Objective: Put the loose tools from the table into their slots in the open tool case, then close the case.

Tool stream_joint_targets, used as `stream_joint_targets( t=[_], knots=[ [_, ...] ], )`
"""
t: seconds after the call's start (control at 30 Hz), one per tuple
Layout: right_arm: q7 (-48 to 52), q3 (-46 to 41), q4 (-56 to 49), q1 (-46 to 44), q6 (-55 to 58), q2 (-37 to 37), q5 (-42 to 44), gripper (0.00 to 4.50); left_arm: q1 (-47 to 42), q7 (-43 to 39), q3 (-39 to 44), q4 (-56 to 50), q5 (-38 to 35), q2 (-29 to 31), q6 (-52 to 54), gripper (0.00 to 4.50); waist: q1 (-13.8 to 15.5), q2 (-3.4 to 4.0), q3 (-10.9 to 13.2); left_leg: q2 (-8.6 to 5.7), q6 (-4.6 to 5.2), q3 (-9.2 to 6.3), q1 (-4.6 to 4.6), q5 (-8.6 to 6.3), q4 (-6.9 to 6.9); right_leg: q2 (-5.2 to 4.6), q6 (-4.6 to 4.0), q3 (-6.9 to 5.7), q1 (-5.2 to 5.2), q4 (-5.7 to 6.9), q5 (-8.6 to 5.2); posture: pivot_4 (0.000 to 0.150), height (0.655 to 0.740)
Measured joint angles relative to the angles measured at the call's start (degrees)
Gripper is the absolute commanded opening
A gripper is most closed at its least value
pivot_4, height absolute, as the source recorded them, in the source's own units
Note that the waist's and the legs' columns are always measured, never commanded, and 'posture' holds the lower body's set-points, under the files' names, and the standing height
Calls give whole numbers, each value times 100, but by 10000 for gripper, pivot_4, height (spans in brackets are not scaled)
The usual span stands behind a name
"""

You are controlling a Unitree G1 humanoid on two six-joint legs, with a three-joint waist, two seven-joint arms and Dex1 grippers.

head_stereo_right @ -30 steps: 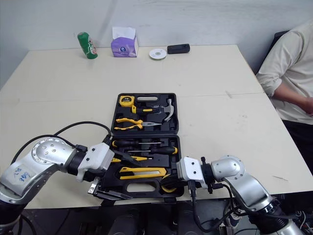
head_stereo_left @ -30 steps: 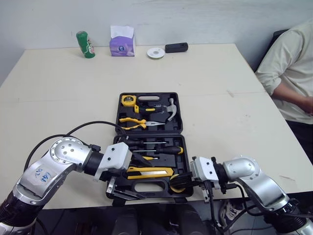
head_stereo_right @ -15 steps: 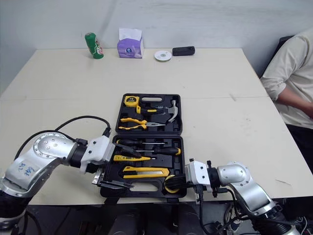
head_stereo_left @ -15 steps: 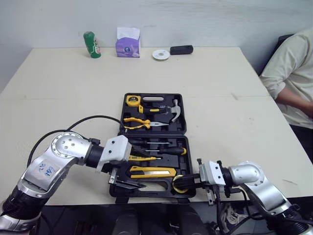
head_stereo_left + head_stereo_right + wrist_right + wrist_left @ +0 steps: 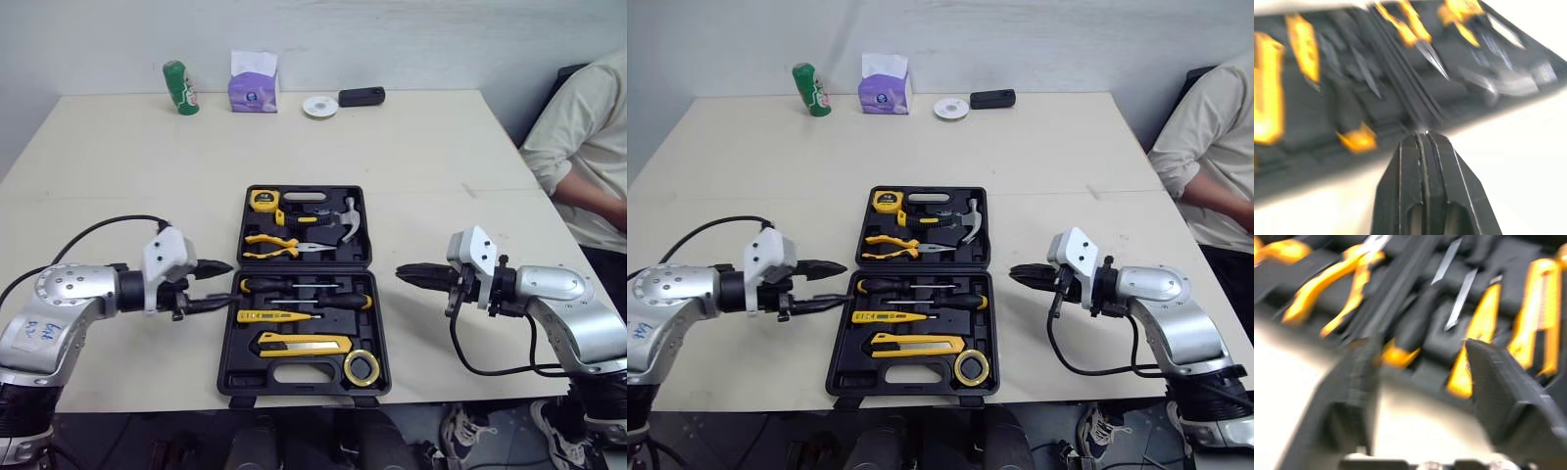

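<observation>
While the open tool case [image 5: 306,377] lies between them, the left gripper [image 5: 217,284] hovers just beside its left edge, fingers apart. The right gripper [image 5: 402,271], fingers pressed together, points at its right edge.

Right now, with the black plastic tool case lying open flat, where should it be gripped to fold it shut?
Take the black plastic tool case by the moulded handle on its near edge, coming from the robot's own side. The case lies flat with its hinge line across the middle, so lifting that free edge would probably swing the near half over the far half.
</observation>
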Motion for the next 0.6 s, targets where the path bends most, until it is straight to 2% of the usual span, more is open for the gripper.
stream_joint_targets(
  t=[0.1, 0.13, 0.3, 0.6],
  knots=[
    [-128, 257, 443, -365, -64, 177, -440, 0, -33, 127, -6, 625, 348, 4, -351, 1899, -13, 1, 0, 1, -1, 0, 0, 0, -1, 0, 0, -1, -2, 3, 0, 1500, 7252],
    [-151, 323, 509, -423, -96, 228, -518, 0, -49, 167, -24, 780, 446, 2, -430, 389, -29, 1, 0, 2, -1, 0, -1, 0, -3, 0, 0, -2, -3, 2, 0, 1500, 7252],
    [-228, 776, 936, -807, -227, 621, -1050, 0, -465, 451, -403, 1334, 943, -303, -615, 389, -113, 1, 1, -2, -1, 2, -5, 1, -1, -5, 3, -3, -3, 5, 2, 1500, 7252],
    [-152, 996, 1002, -1056, -379, 978, -1189, 0, -902, 619, -982, 1649, 1299, -978, -706, 389, -142, 2, 1, -1, -2, 5, -3, 7, 2, -4, 3, -3, -4, 12, 2, 1500, 7252]
  ],
)
